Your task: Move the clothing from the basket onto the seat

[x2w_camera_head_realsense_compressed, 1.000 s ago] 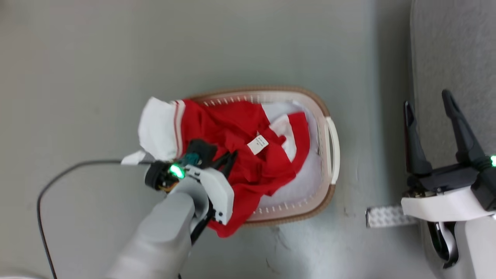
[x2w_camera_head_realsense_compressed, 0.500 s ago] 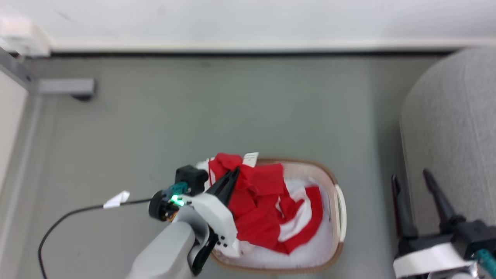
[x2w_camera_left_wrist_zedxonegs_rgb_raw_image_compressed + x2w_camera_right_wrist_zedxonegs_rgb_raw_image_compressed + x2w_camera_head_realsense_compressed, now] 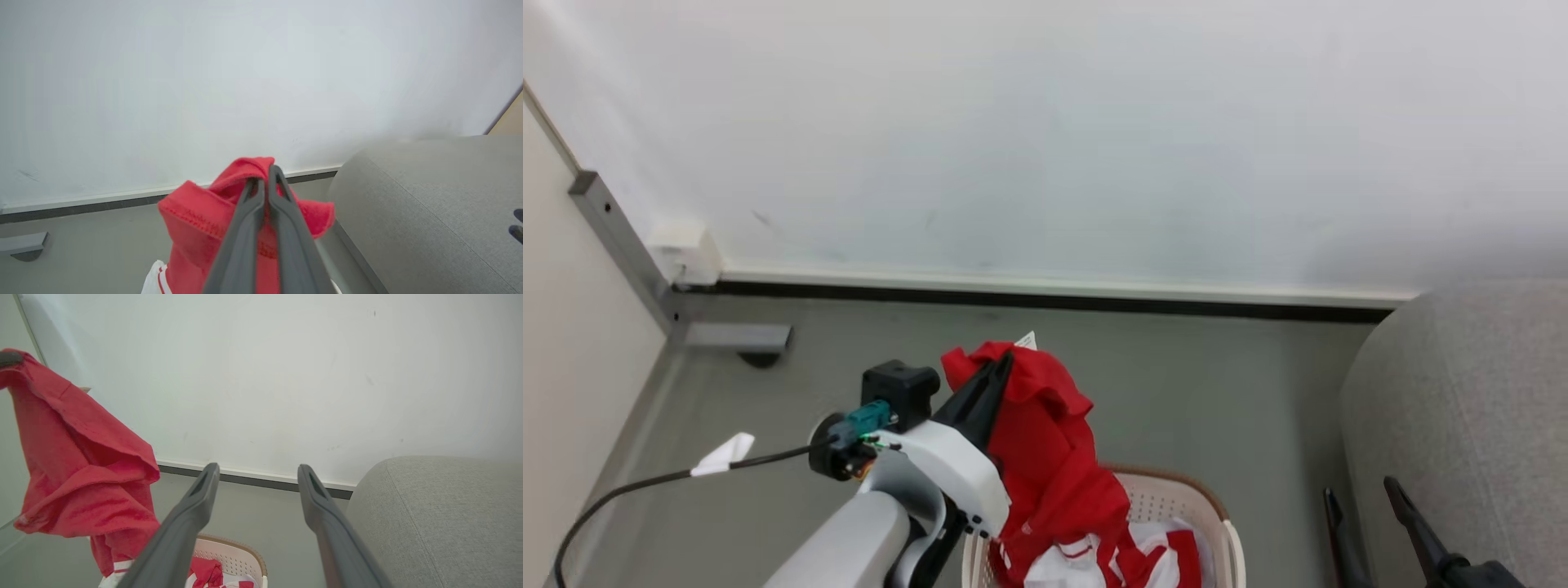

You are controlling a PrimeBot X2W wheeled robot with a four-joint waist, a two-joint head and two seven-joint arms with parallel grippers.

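My left gripper (image 3: 1003, 361) is shut on a bunched fold of the red clothing (image 3: 1054, 465), which hangs from it down into the basket (image 3: 1176, 496). Red and white fabric still lies inside the basket. The left wrist view shows the left gripper (image 3: 265, 173) pinched tight on the clothing (image 3: 196, 216), with the grey seat (image 3: 429, 212) to the right. My right gripper (image 3: 257, 471) stands open and holds nothing; beside it are the clothing (image 3: 81, 465), the basket (image 3: 241, 555) below and the seat (image 3: 441, 514) to the right. In the head view the right gripper (image 3: 1359, 490) is beside the seat (image 3: 1462, 408).
A white wall (image 3: 1045, 139) with a dark baseboard (image 3: 1045, 298) stands behind. A grey metal post and foot (image 3: 727, 336) sit in the left corner. A black cable with a white tag (image 3: 723, 454) runs from my left wrist. Grey floor (image 3: 1217, 392) lies between basket and seat.
My left gripper has risen with the clothing, pulling it up out of the basket. The head camera has tilted up, so the wall has come into view. The right gripper stays open.
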